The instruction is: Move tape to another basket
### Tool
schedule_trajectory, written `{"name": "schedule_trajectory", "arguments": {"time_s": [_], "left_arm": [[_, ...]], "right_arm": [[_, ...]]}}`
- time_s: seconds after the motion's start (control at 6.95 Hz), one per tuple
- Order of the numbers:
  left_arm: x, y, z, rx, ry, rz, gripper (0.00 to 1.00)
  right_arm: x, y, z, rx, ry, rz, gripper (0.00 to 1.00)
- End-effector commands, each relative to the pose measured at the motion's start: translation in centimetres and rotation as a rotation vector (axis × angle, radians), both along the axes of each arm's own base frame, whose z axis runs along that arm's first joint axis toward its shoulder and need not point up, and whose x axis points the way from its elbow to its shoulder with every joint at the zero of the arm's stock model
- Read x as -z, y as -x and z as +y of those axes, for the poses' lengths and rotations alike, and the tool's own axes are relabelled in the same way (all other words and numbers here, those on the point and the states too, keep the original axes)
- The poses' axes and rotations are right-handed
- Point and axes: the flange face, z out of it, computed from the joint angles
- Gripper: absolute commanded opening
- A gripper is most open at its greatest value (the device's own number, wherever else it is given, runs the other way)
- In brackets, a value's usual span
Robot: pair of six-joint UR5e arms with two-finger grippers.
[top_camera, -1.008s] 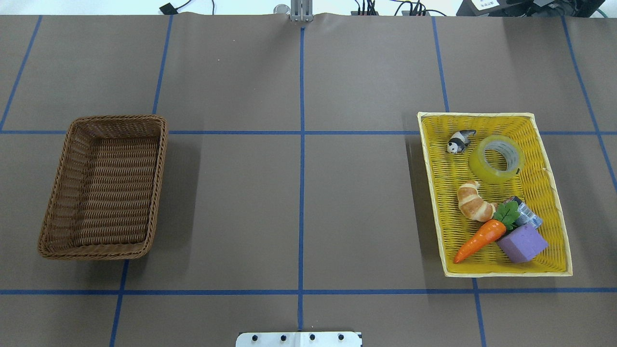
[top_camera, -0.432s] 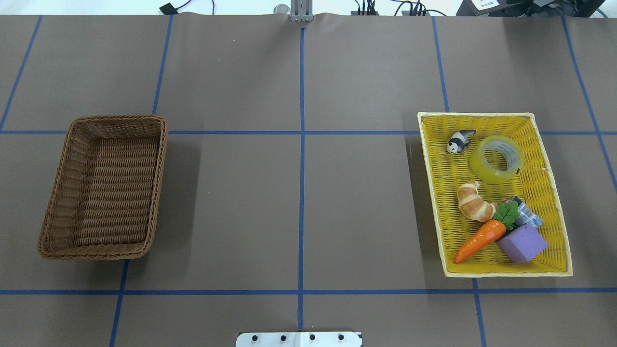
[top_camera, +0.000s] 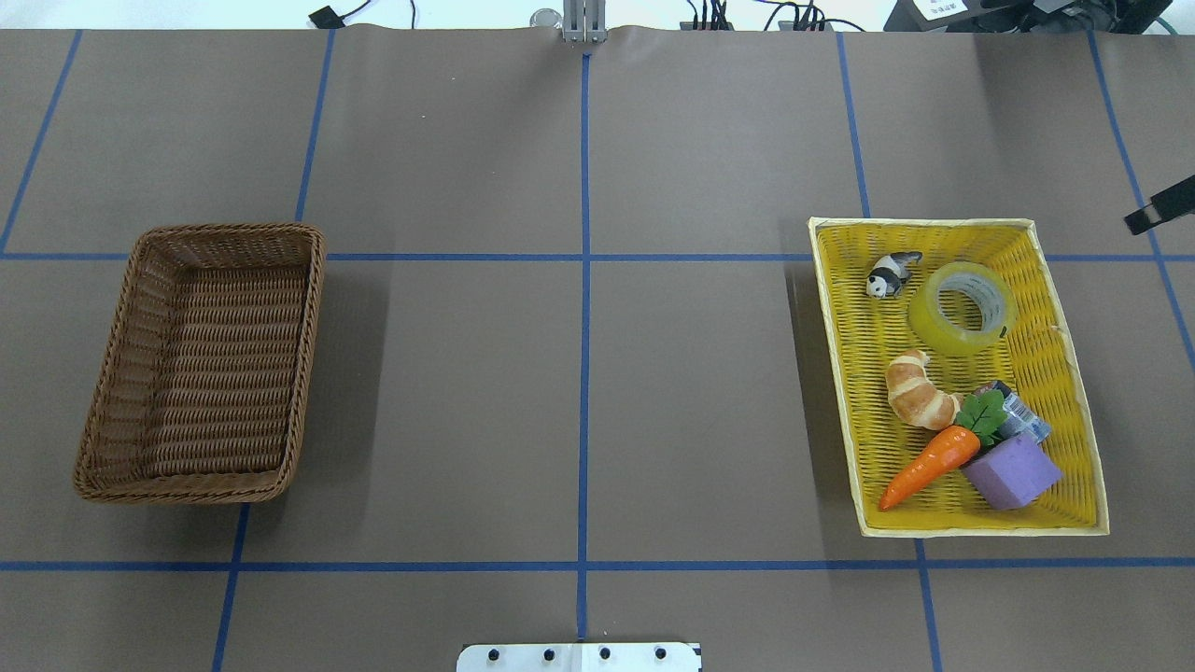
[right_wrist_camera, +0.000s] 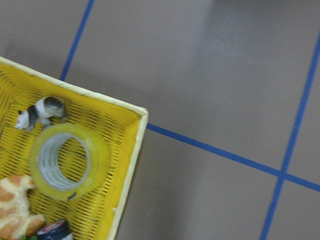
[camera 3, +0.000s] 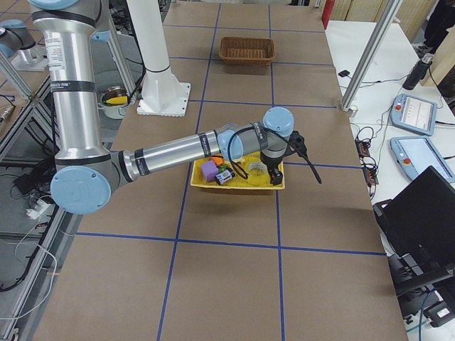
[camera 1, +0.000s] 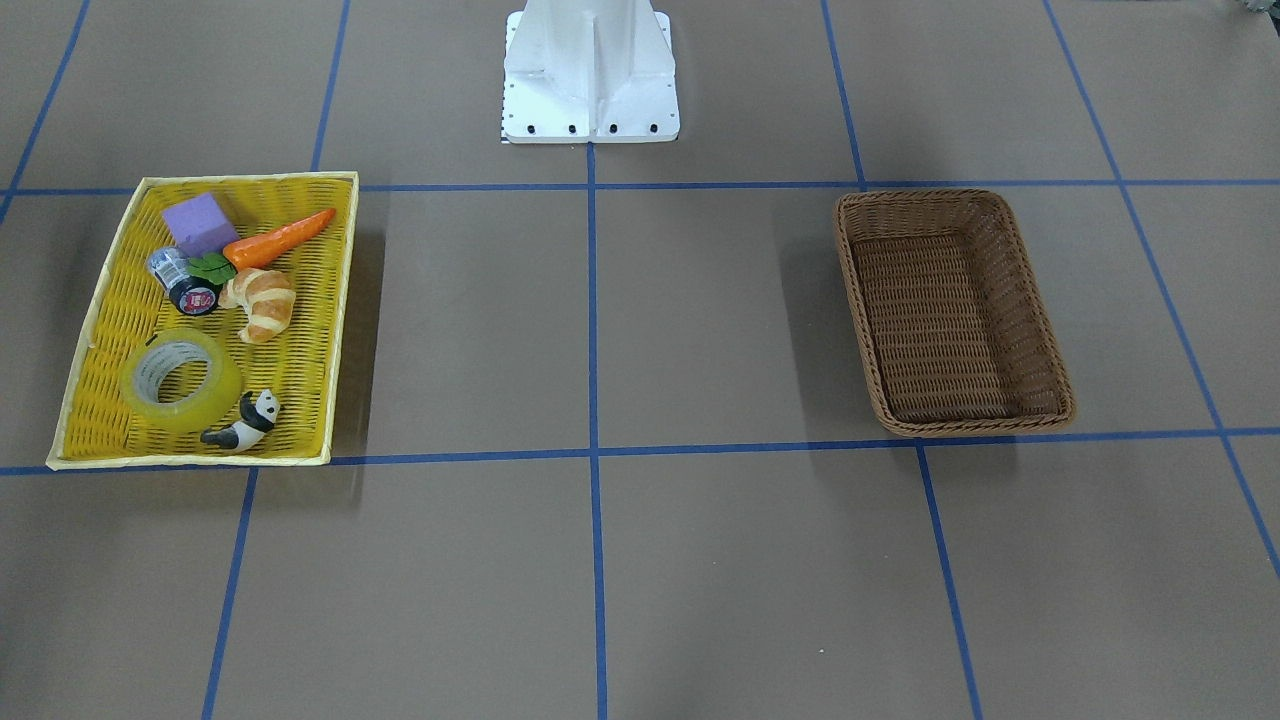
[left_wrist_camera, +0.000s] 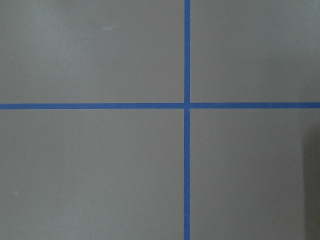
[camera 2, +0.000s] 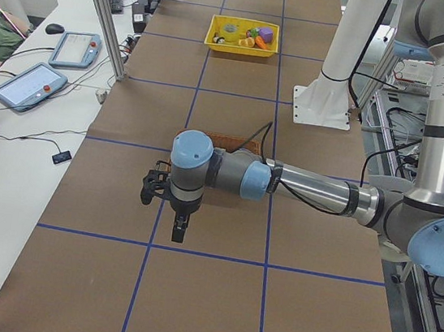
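Note:
The tape [top_camera: 962, 308] is a wide yellowish roll that lies flat in the far part of the yellow tray [top_camera: 840, 373]. It also shows in the front view [camera 1: 180, 380] and the right wrist view [right_wrist_camera: 65, 160]. The brown wicker basket [top_camera: 308, 355] stands empty at the left in the overhead view, at the right in the front view [camera 1: 1040, 330]. My right gripper [camera 3: 274, 174] hangs high near the tray's outer far corner; only a black part [top_camera: 1162, 205] reaches the overhead view, and I cannot tell if it is open. My left gripper [camera 2: 179, 227] hangs over bare table beyond the basket; I cannot tell its state.
In the tray lie a panda figure [top_camera: 892, 273], a croissant [top_camera: 920, 392], a carrot [top_camera: 929, 465], a purple block [top_camera: 1013, 471] and a small black roll [top_camera: 1018, 411]. The white robot base [camera 1: 590, 70] stands between the two containers. Blue tape lines cross the brown table.
A black part of the right arm has come into the overhead view at the right edge. The tape and both containers have not moved.

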Motion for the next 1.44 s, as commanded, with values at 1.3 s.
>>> {"name": "schedule_trajectory", "arguments": {"time_s": [1.3], "left_arm": [[0.2, -0.2, -0.4, -0.005, -0.008, 0.002, 0.98]], "right_arm": [[-4.3, 16.6, -1.2, 0.129, -0.044, 0.194, 0.99]]}}
